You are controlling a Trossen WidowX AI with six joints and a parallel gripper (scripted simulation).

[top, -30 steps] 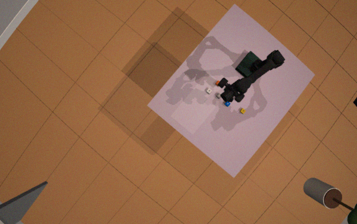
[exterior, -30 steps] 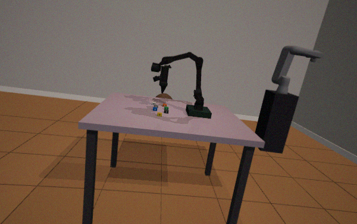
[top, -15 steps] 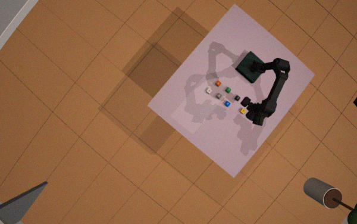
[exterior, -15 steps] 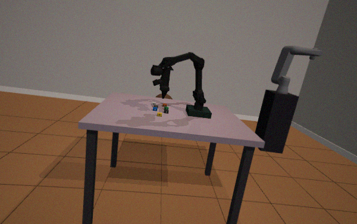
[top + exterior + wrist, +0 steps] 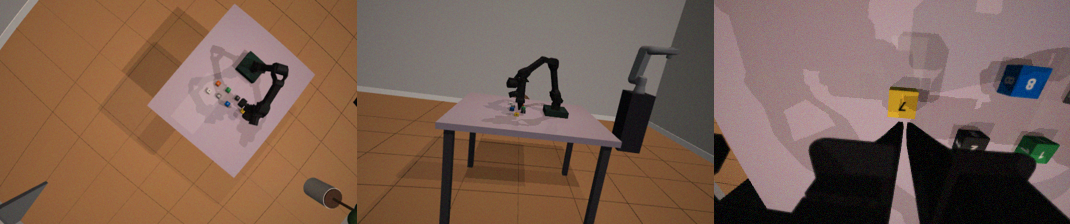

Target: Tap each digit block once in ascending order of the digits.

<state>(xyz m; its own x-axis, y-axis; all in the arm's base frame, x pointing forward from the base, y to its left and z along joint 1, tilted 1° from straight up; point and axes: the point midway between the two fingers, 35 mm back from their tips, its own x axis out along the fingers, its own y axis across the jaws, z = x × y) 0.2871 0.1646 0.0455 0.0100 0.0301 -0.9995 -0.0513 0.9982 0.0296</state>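
My gripper [image 5: 520,108] [image 5: 904,126] is shut and empty, its tips together above the table close to the yellow block. The yellow block [image 5: 242,111] [image 5: 516,114] [image 5: 903,103] shows a 7 and lies just past the tips in the wrist view. The blue block [image 5: 227,103] [image 5: 511,109] [image 5: 1031,82] shows an 8. The black block [image 5: 237,98] [image 5: 971,139] seems to show a 2, partly behind a finger. The green block [image 5: 228,89] [image 5: 1040,149] shows a 1. The orange block [image 5: 218,83], white block [image 5: 209,90] and grey block [image 5: 219,95] stand farther off, digits unreadable.
The arm's dark green base [image 5: 245,67] [image 5: 556,111] stands on the pink table [image 5: 232,155] [image 5: 482,122]. The black and green blocks stand to the right of the tips in the wrist view, with the blue block beyond them. Arm shadows fall across the blocks.
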